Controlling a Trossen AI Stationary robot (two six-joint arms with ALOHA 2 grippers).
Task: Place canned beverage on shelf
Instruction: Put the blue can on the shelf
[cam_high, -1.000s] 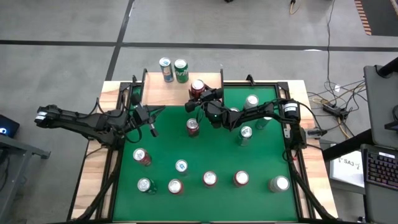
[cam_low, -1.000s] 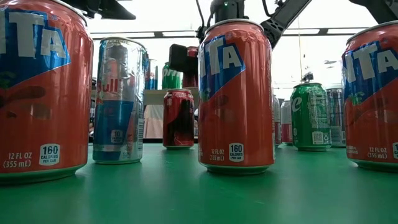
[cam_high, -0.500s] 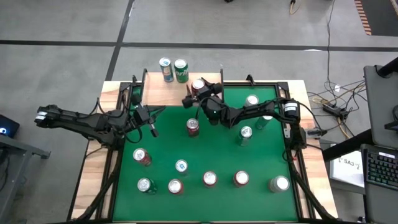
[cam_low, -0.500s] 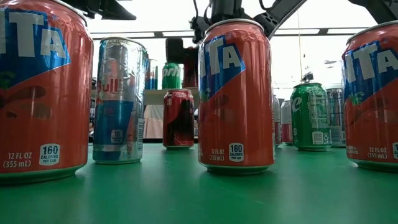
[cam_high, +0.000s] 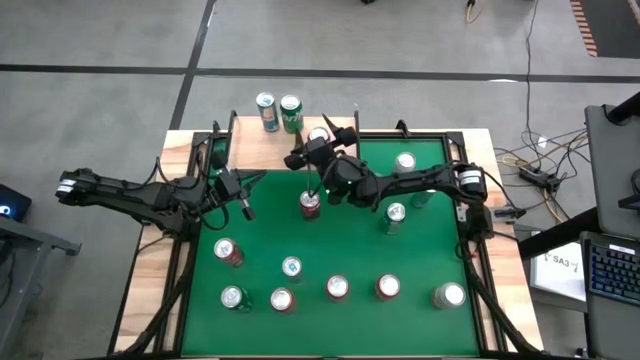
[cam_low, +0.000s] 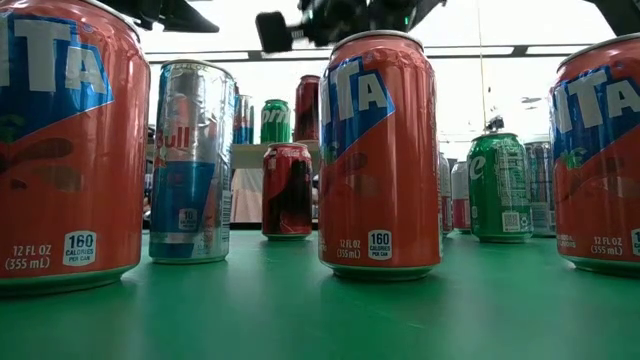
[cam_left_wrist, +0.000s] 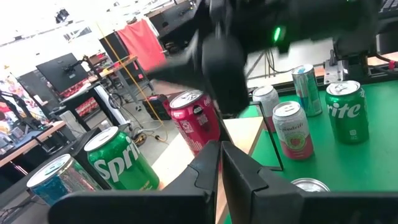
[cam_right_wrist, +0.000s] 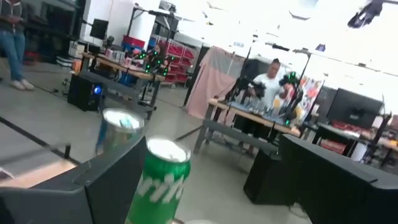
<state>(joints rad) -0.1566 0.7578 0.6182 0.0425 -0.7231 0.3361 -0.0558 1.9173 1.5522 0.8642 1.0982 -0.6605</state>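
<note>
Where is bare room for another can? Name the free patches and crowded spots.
Shelf: left near part is bare, in front of the blue can and Sprite can; a red can stands at its right, by the open right tool. Green table: bare band across the middle; front row of cans is crowded.

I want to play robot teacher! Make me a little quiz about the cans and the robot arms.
1. How many cans stand on the shelf?
2. True or false: the right gripper is holding a can.
3. Which can on the shelf is nearest the right gripper? A. blue B. green C. red

Key:
1. Three: the blue can, the green can and the red can.
2. False. It is open and empty.
3. C
</note>
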